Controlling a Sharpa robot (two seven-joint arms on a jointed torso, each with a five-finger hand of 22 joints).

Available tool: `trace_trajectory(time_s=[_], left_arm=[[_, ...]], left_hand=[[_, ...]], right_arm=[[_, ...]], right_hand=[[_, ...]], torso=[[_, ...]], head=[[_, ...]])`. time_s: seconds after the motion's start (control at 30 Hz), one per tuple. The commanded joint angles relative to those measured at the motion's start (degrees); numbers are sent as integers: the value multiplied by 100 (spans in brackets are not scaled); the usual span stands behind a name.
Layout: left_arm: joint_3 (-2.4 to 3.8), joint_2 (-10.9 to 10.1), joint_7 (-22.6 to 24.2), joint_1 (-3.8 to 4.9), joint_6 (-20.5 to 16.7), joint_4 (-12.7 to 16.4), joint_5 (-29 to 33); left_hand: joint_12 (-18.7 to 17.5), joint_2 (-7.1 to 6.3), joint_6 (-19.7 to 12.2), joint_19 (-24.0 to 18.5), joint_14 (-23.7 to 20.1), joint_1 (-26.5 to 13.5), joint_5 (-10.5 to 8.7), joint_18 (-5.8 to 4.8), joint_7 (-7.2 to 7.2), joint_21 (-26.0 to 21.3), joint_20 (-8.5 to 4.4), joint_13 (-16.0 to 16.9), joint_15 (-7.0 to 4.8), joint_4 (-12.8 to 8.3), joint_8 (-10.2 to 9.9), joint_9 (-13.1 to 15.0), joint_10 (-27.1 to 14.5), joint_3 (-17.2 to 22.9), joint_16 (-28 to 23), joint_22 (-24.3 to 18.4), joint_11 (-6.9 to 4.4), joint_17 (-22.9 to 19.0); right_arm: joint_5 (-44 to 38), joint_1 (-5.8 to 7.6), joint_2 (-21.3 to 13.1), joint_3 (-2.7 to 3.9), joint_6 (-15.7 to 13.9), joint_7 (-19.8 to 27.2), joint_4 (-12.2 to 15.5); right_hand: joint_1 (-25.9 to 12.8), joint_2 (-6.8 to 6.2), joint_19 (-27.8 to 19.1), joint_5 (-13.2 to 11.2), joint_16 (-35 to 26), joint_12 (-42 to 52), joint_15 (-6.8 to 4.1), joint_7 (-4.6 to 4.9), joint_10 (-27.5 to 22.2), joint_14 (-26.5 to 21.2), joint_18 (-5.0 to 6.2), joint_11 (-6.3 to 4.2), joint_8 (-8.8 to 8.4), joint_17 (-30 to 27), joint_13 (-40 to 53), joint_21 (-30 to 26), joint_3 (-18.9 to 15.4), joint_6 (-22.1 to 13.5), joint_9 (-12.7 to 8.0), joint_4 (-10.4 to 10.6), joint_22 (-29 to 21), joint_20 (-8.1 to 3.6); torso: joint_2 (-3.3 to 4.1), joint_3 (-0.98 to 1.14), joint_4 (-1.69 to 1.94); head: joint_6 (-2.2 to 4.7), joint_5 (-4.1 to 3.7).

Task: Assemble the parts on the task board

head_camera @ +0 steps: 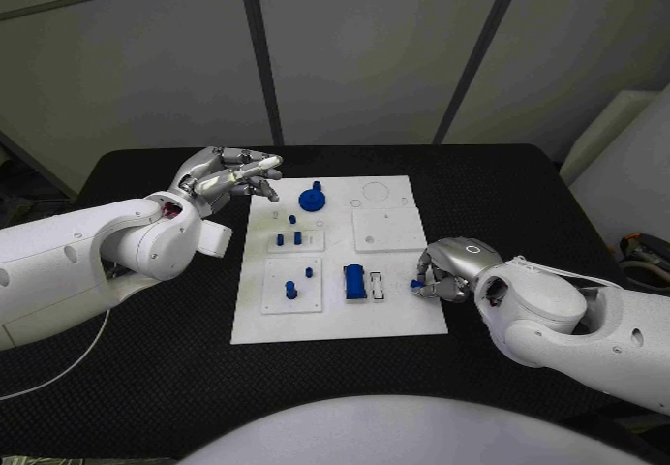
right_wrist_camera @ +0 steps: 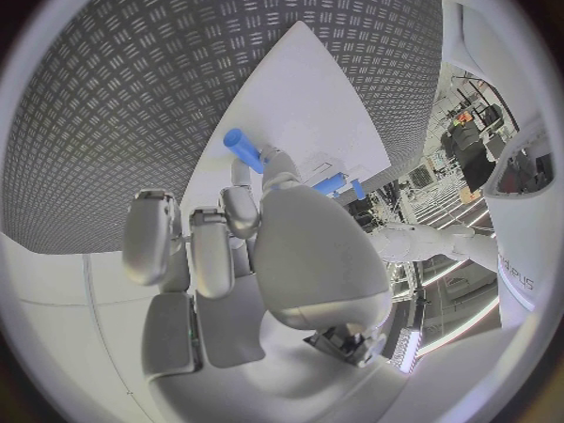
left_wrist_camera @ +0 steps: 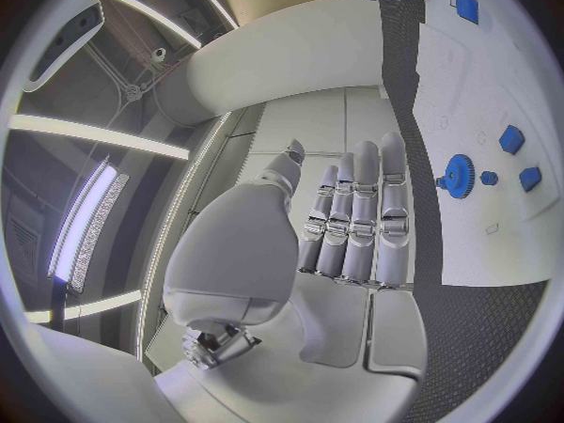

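Note:
The white task board (head_camera: 398, 320) lies in the middle of the black table. On it stand a blue gear with a knob (head_camera: 312, 199), small blue pegs (head_camera: 289, 237), another peg (head_camera: 290, 288) and a blue block (head_camera: 354, 282). My right hand (head_camera: 449, 269) hovers at the board's right edge and pinches a small blue cylinder (head_camera: 417, 284) between thumb and finger; the cylinder (right_wrist_camera: 243, 149) sticks out over the board (right_wrist_camera: 318, 85). My left hand (head_camera: 224, 179) hovers at the board's far left corner, fingers (left_wrist_camera: 358, 216) stretched out and holding nothing. The gear (left_wrist_camera: 456, 175) lies just beyond them.
A narrow white-framed slot (head_camera: 376, 285) sits beside the blue block. Raised white square plates (head_camera: 387, 231) and round recesses (head_camera: 377, 191) take up the board's far right part. Black table (head_camera: 154, 358) surrounds the board on all sides.

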Motion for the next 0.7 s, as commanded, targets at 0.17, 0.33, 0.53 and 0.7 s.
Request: trace_trajectory(time_s=[0.17, 0.33, 0.53, 0.7], left_arm=[[4, 1, 31, 5, 39, 11, 4], [4, 3, 28, 5, 37, 10, 4], [4, 7, 25, 5, 33, 5, 4], [4, 21, 23, 5, 37, 1, 4]], left_hand=[[21, 30, -25, 56, 36, 48, 13, -55, 19, -28, 5, 8, -4, -5, -6, 8, -44, -32, -35, -11, 14, -3], [21, 30, -25, 56, 36, 48, 13, -55, 19, -28, 5, 8, -4, -5, -6, 8, -44, -32, -35, -11, 14, -3], [21, 30, -25, 56, 36, 48, 13, -55, 19, -28, 5, 8, -4, -5, -6, 8, -44, -32, -35, -11, 14, -3], [21, 41, -25, 59, 37, 61, 14, -55, 19, -31, 4, 8, -4, -7, -5, 8, -45, -33, -36, -14, 14, -3]], right_arm=[[529, -76, -29, -73, 180, -275, -93], [800, -75, -59, -72, -116, -283, -41], [1071, -71, -93, -69, -613, -294, 77], [1330, -67, -53, -65, -1128, -225, 190]], right_hand=[[294, 133, 115, 220, 47, 35, -59, -37, 103, 410, -54, -67, 47, 645, 41, 143, 776, 157, -28, -203, 487, -57], [126, -28, 153, 299, 72, 62, -67, -46, 182, 420, -67, -95, 77, 685, 55, 197, 1298, 197, 13, -168, 545, -73], [-320, -398, 164, 142, 85, 80, -92, -102, 238, 427, -71, -95, 132, 715, 78, 216, 2028, 198, 105, -122, 574, -79], [-531, -511, 175, 12, 94, 110, -101, -119, 263, 432, -74, -115, 157, 732, 105, 225, 2238, 202, 142, -89, 588, -87]], torso=[[4, 1, 0], [8, 3, 2], [4, 0, 5], [5, 0, 5]], head=[[7, 16], [10, 22], [17, 39], [24, 42]])
